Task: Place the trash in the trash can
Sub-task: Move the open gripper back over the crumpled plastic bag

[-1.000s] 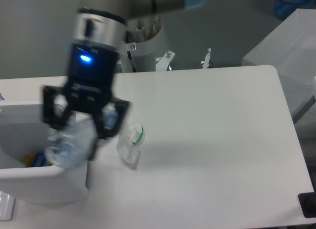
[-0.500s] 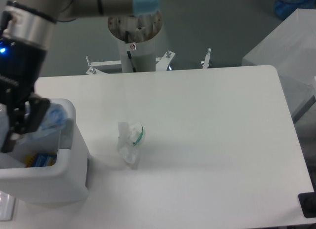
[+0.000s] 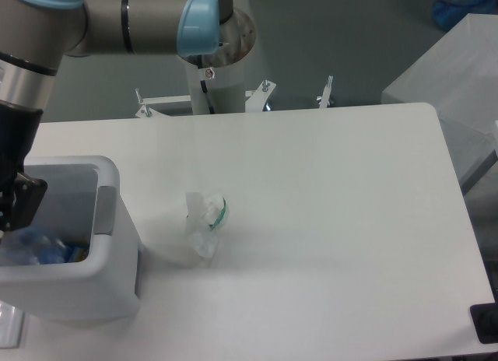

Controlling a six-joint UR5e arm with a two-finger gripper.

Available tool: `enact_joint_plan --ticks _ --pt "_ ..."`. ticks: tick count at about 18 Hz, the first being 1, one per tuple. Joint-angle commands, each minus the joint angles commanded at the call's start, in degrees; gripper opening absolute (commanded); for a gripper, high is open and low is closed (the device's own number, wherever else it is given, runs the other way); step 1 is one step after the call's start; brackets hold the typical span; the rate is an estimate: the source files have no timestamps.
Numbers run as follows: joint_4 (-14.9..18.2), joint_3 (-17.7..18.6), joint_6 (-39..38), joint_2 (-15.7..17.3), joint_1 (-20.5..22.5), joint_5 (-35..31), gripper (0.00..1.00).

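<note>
1. Tool (image 3: 14, 209) hangs at the far left edge of view, over the open mouth of the trash can (image 3: 109, 244). Only one dark finger shows; the rest is cut off by the frame, so I cannot tell whether the jaws are apart or closed.

2. A bluish, translucent shape lies low inside the can: the bottle (image 3: 31, 246), blurred, next to a yellow and blue scrap on the bin floor. It looks to be resting in the bin, not held, but the edge of view hides too much to be sure.

3. Wrapper (image 3: 205, 221) sits on the desk (image 3: 334, 221), near the can's right side but apart from it, green bit facing right. Not yet binned.

4. Step in hand, as I judge it: finish the drop and clear out. Lift straight up until the fingers are above the thick rim before any sideways travel, or the can may be dragged or tipped.

5. Next move calls for a wide opening over the wrapper: it is light, crumpled, and may slide or spring away if pinched off-centre. Come down over its bulk, not the thin tail.

6. Against half a second ago: the bottle was then at rim height between the fingers; now it is down inside. The arm has shifted further left. The wrapper has not moved.
</note>
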State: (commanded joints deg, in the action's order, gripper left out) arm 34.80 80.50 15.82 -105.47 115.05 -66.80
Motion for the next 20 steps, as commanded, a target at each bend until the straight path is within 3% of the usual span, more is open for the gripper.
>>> enact_joint_plan --ticks 2,5,11,15,17,20 --pt "0.1 1.7 -0.4 1.1 0.6 -0.1 1.00" --pt "0.5 4.7 -0.6 4.1 5.9 -0.9 1.00" --pt "0.6 21.0 1.7 12.1 18.9 -0.9 1.00" --pt "1.3 29.5 13.0 13.5 22.7 -1.8 1.00" --pt "3.8 34.0 21.7 13.5 23.3 -5.2 1.00" --pt "5.8 37.6 29.8 13.2 22.7 -7.5 1.00"
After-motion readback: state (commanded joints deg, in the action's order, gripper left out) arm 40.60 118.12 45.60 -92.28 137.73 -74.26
